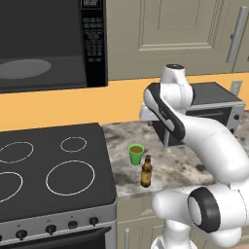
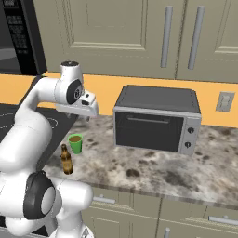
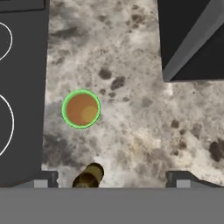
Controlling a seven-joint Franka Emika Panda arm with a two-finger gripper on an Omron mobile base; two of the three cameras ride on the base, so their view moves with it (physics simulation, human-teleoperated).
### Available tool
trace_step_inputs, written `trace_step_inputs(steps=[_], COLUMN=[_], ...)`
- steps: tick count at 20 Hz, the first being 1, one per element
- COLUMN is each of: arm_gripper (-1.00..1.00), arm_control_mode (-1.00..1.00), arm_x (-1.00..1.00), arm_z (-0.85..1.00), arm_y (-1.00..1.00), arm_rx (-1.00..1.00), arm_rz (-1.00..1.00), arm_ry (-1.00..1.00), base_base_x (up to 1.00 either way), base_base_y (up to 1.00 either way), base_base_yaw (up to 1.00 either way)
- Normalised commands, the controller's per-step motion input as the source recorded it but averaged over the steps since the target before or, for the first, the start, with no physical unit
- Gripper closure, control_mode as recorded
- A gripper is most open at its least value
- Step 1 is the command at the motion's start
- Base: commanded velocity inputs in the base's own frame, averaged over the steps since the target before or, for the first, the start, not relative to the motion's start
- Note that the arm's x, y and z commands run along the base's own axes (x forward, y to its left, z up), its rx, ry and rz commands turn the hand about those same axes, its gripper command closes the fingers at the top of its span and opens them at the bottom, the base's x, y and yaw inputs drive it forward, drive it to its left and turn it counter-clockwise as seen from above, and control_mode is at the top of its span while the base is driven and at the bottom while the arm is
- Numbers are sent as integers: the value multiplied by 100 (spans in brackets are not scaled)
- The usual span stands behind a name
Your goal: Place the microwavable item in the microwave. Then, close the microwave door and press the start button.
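Nearest the front edge of the speckled stone tabletop (image 2: 153, 172) stands a brown glass bottle (image 1: 146, 171), close to the tabletop's left border where the black glass stovetop (image 1: 44, 168) begins. Just behind it, a little apart, sits the small bright green tapered cup (image 1: 136, 154) with brown liquid inside, upright and also near that border. To the right of both, bare tabletop runs open along the front. Farther back on the right, the dark grey countertop toaster oven (image 2: 157, 119) stands near the orange wall.

The white arm bends up and forward over the tabletop, and its hand (image 3: 112, 177) hangs above the cup and bottle, looking straight down; in the hand view the cup (image 3: 81, 109) lies left of centre. The fingers stand wide apart, holding nothing.

Up at the far left, the large black boxy microwave (image 1: 51, 44) shows its grey turntable plate, cavity open to view.
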Motion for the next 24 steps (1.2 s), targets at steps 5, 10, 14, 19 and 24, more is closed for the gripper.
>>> trace_step_inputs(steps=[5, 10, 14, 19, 24], arm_gripper=[-100, -100, -100, -100, -100], arm_control_mode=[-100, -100, -100, -100, -100], arm_x=[7, 9, 16, 35, 40], arm_z=[-76, -73, -58, -38, -17], arm_y=[0, 26, 17, 6, 0], arm_rx=[4, -4, -1, 0, 0], arm_rz=[5, 0, 0, 0, 0], arm_ry=[4, 10, 7, 11, 15], base_base_x=[0, 0, 0, 0, 0], base_base_y=[0, 0, 0, 0, 0], base_base_yaw=[0, 0, 0, 0, 0])
